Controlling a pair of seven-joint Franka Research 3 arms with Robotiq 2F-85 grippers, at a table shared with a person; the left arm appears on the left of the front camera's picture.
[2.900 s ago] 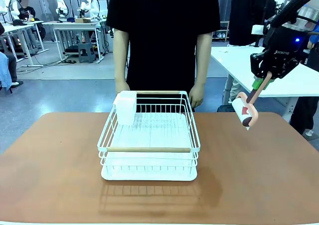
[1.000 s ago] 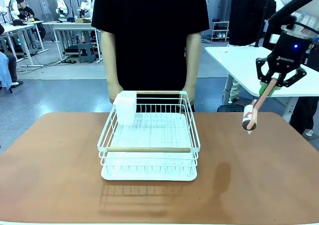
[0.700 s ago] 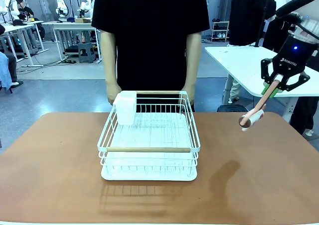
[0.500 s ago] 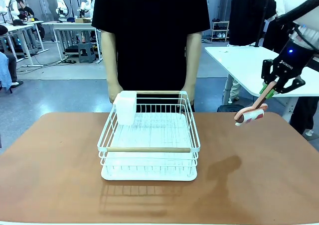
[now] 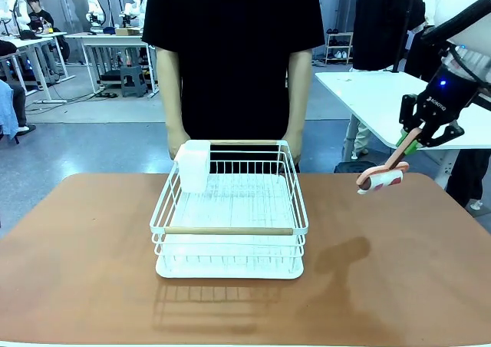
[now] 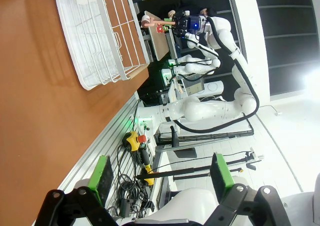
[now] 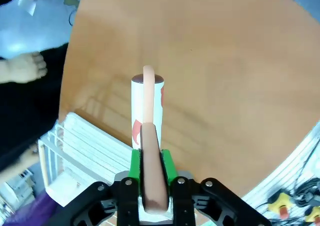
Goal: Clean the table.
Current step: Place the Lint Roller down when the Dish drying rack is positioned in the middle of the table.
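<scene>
Centrally on the table (image 5: 92, 270), white wire rack (image 5: 229, 209) with a white cup (image 5: 192, 165) hung on its far left corner, while right gripper (image 5: 405, 138), clamped on a lint roller (image 5: 379, 178), above the right side; left gripper (image 6: 161, 172) spread wide.

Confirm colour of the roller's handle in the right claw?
Salmon pink handle, clearest in the right wrist view.

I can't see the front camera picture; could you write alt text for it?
The right arm's tool holds a lint roller by its pink handle, above the far right of the reddish-brown table. A white wire rack with wooden handles sits mid-table, a white cup on its far left corner. A person in black stands behind it.
</scene>
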